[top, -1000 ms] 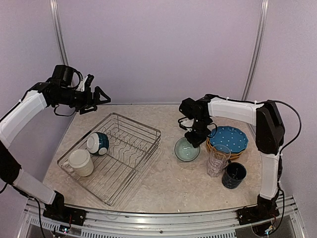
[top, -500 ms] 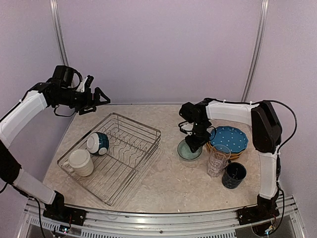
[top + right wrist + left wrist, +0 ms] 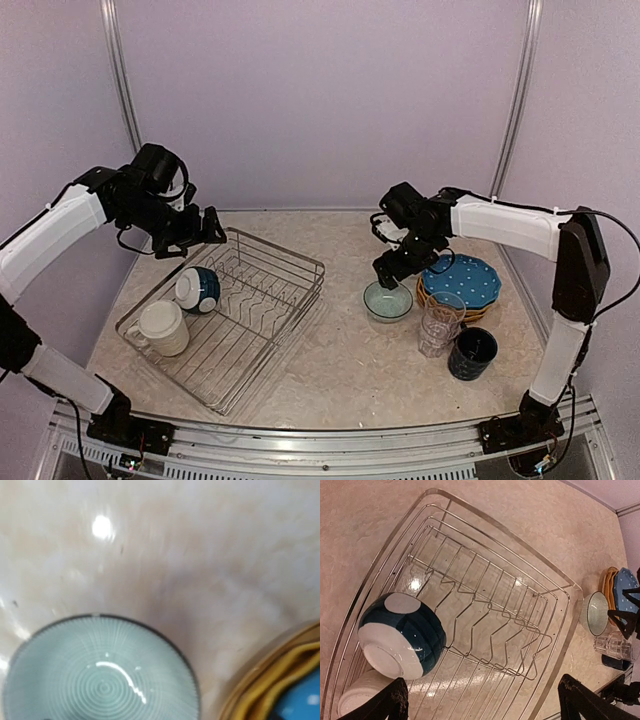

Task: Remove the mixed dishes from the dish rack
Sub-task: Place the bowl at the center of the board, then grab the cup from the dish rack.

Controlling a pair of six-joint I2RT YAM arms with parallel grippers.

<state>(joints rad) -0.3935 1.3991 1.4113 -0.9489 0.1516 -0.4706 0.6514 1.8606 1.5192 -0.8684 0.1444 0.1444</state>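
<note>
Okay, so your left gripper (image 3: 212, 230) is hovering over the far-left corner of the dish rack (image 3: 255, 335), jaws spread wide with nothing between them. That rack is a shiny silver wire basket with zigzag dividers running down its middle, and it's sitting at an angle on the left half of the marbled beige tabletop (image 3: 350, 370). A glossy teal-and-white bowl (image 3: 402, 635) is lying tipped on its side at the rack's left end, with the round cream mug (image 3: 162, 327) right beside it.

Your right gripper (image 3: 390, 270) is hanging just above the pale green bowl (image 3: 102, 675), jaws looking parted and not touching it. That bowl is sitting upright on the tabletop, with fine ribs fanning up its inside. Just to its right, a blue dotted plate (image 3: 462, 278) is topping a stack of yellow plates (image 3: 280, 680). A ridged clear glass (image 3: 440, 322) and a navy mug (image 3: 472, 352) are standing in front of the stack.
</note>
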